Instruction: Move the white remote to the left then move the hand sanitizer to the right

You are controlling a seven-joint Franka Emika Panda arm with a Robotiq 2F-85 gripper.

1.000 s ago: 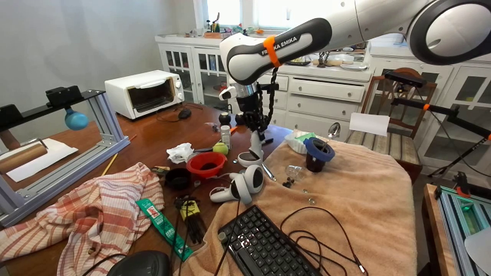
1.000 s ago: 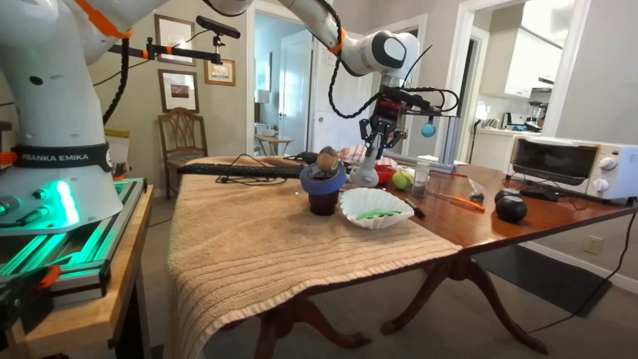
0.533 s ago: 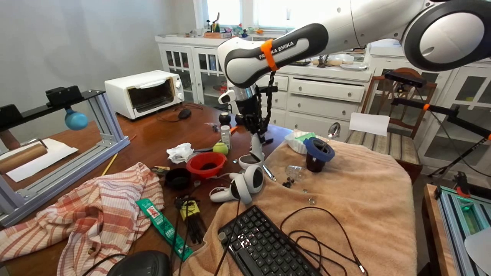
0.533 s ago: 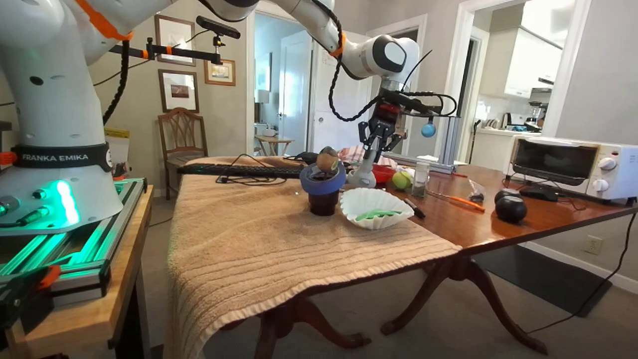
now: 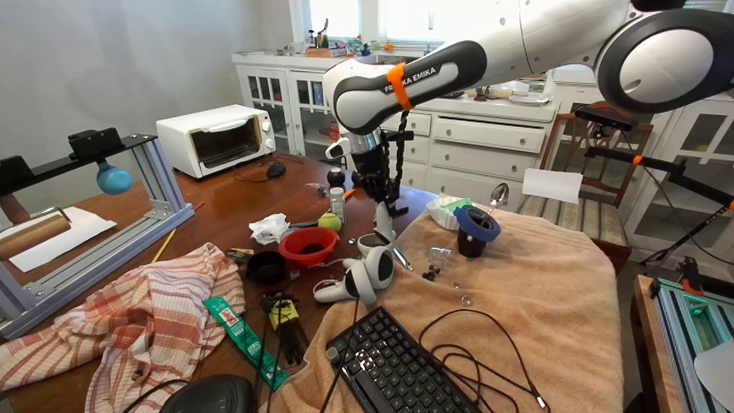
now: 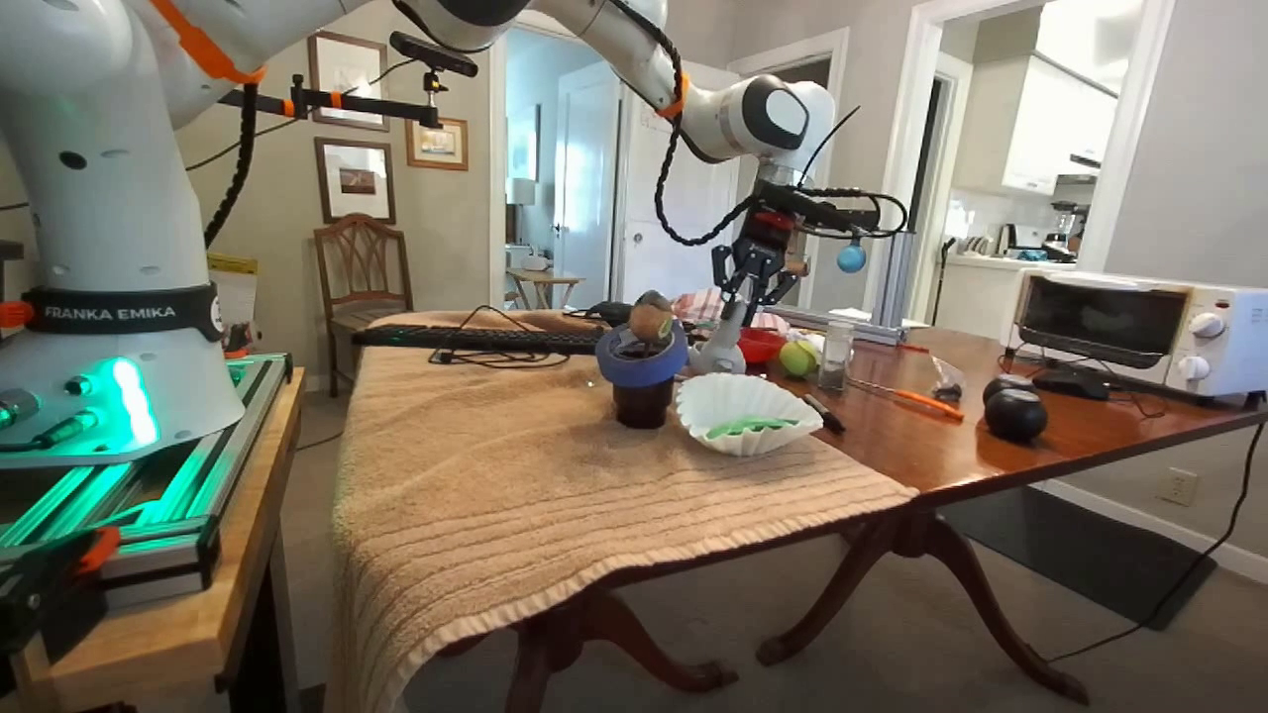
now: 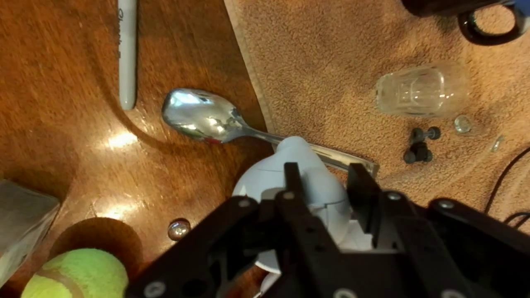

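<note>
White plastic remote (image 5: 384,222), a handheld controller with a ring, was held handle-up by a black two-fingered gripper (image 7: 326,171) near a shallow red plastic bowl (image 5: 295,244). The jaws were closed in on the handle, parted only by its thickness. That smooth, tapered grip looked liable to twist or slip if a sideways carry met resistance. The likeliest cause lay close by: a similar white plastic controller (image 5: 360,280), just beside the bowl, could catch the ring on a low pass. A fuzzy yellow-green tennis ball (image 5: 330,222), beside the bowl's rim, risked being knocked rolling, and a shiny metal spoon (image 7: 227,124), running under the remote near the bowl, might be dragged along. From these angles, it could not be told whether the remote hung clear or rested on something, or whether the clear, pale-capped bottle (image 5: 337,205) near the bowl was the hand sanitizer named to follow. Around the bowl spread a polished brown wooden table (image 5: 287,194), partly draped near it in a tan terry towel (image 5: 533,287). Well apart from the bowl sat a white toaster oven (image 5: 215,143), and farther off stood white built-in cabinets (image 5: 487,136) under bright windows (image 5: 401,20).
</note>
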